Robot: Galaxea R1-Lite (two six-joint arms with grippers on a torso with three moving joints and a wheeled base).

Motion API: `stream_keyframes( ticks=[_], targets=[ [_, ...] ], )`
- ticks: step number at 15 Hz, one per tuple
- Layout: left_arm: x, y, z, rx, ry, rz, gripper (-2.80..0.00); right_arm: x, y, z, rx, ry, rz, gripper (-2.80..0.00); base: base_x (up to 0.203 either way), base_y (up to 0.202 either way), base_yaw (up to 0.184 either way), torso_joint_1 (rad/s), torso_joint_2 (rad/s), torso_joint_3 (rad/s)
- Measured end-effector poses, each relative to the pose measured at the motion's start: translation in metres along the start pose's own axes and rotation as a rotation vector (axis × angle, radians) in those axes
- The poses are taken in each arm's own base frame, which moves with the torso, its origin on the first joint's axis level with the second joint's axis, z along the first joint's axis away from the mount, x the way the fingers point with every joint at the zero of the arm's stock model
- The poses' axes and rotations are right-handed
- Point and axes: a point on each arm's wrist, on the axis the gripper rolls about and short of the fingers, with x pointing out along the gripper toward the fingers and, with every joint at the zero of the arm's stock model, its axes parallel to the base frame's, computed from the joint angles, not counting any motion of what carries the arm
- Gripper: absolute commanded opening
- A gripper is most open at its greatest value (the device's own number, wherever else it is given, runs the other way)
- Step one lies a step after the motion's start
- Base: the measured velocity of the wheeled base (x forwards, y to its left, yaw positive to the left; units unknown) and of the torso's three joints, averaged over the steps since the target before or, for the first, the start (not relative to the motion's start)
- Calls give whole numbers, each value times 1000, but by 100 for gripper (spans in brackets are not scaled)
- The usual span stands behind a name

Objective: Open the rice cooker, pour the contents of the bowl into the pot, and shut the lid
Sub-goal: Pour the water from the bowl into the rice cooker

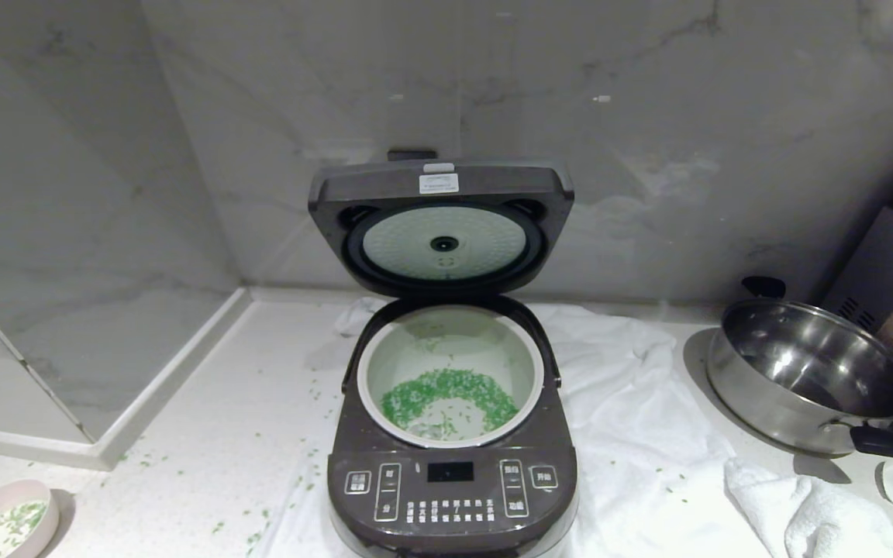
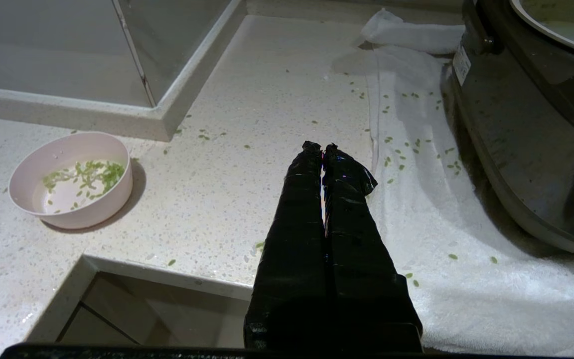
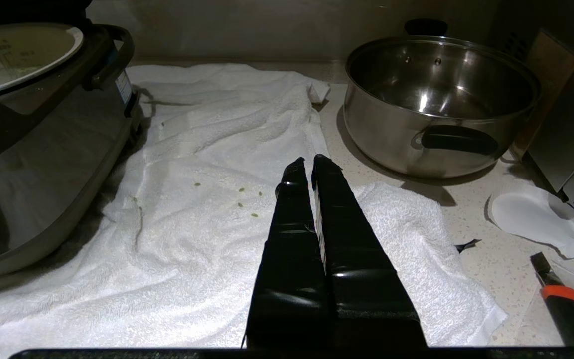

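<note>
The dark rice cooker (image 1: 450,484) stands mid-counter on a white towel, its lid (image 1: 441,225) hinged upright. Its pale pot (image 1: 450,374) holds a crescent of green contents (image 1: 446,395). The pink bowl (image 1: 5,519) sits at the counter's near left, upright, with a few green grains left inside; it also shows in the left wrist view as the bowl (image 2: 71,178). My left gripper (image 2: 321,147) hangs shut and empty over the counter between bowl and rice cooker (image 2: 531,144). My right gripper (image 3: 306,160) is shut and empty above the towel, right of the rice cooker (image 3: 38,149). Neither arm shows in the head view.
A steel pan (image 1: 807,376) with black handles stands at the right. The white towel (image 1: 648,434) spreads under and right of the cooker. Green grains are scattered on the counter (image 1: 206,434). A glass panel (image 1: 67,256) closes the left; a marble wall stands behind.
</note>
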Motion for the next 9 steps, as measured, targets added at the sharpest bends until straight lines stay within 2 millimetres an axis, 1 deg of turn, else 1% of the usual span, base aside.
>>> stream_keyframes(
  ticks=[4,6,9],
  targets=[
    [0,0,0,0,1,-1,-280,0,0,0,0,-1,0,-280,0,0,0,0,0,0],
    [0,0,0,1,0,0,-280,0,0,0,0,0,0,-280,3,98,-14,-1,0,2],
    [0,0,0,-1,1,0,-280,0,0,0,0,-2,0,-280,0,151,1,2,1,4]
  ],
)
